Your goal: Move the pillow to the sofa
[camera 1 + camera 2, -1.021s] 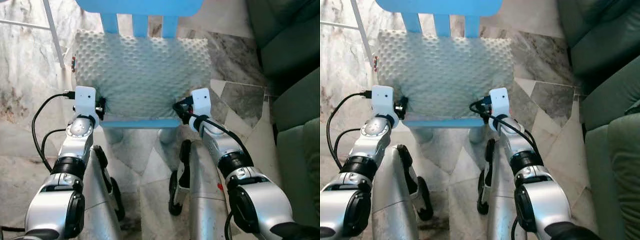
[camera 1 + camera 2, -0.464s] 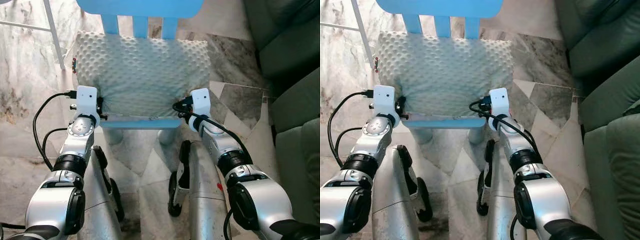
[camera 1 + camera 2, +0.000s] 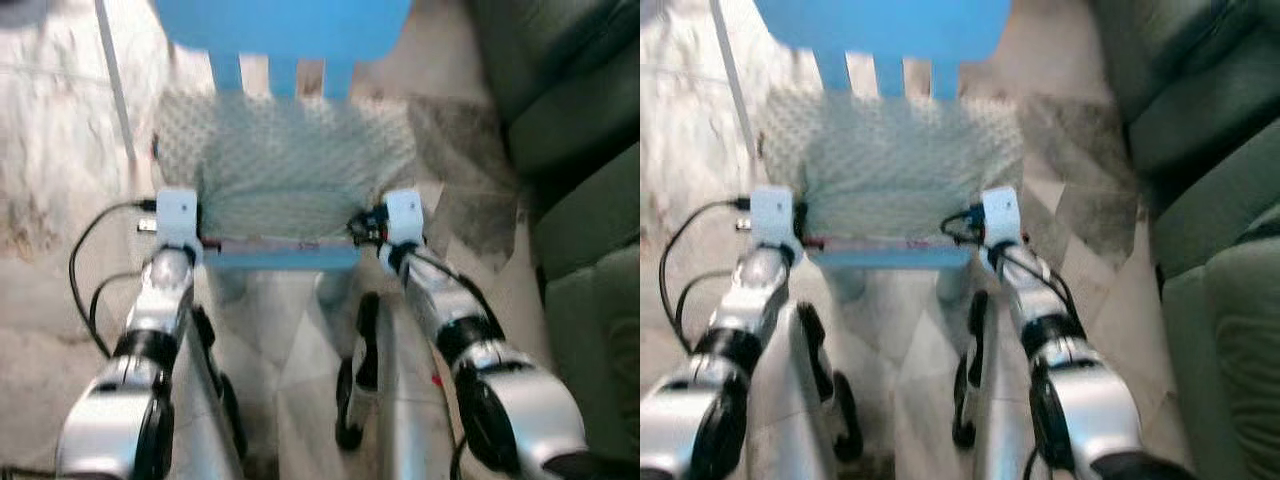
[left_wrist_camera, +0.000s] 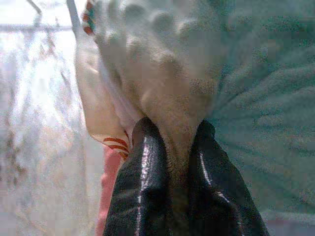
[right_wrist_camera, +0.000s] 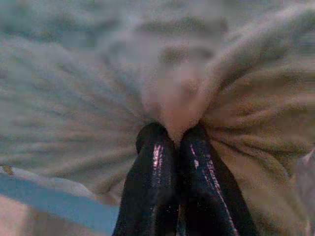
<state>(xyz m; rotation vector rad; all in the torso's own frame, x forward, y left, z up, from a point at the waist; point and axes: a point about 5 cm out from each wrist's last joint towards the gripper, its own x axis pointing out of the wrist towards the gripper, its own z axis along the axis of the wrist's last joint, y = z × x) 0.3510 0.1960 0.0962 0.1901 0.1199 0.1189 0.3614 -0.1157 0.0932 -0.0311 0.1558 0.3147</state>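
Observation:
A pale green dimpled pillow (image 3: 285,160) lies on the seat of a blue chair (image 3: 282,254) right in front of me. My left gripper (image 3: 198,222) is shut on the pillow's near left corner, with pinched fabric (image 4: 178,129) between the black fingers (image 4: 142,172). My right gripper (image 3: 358,228) is shut on the near right corner; the cloth (image 5: 177,118) bunches above its fingers (image 5: 152,177). The pillow's front edge is raised a little off the seat. The dark green sofa (image 3: 580,170) stands to my right.
The chair's blue backrest (image 3: 285,25) rises behind the pillow. A white metal rod (image 3: 115,80) stands at the left on the marble floor (image 3: 50,200). The sofa's cushions (image 3: 1230,330) run along the right side.
The view has blurred and shifted as the camera moved. The pillow's front edge has lifted, baring a reddish strip beneath it. Both grippers stay shut on their corners.

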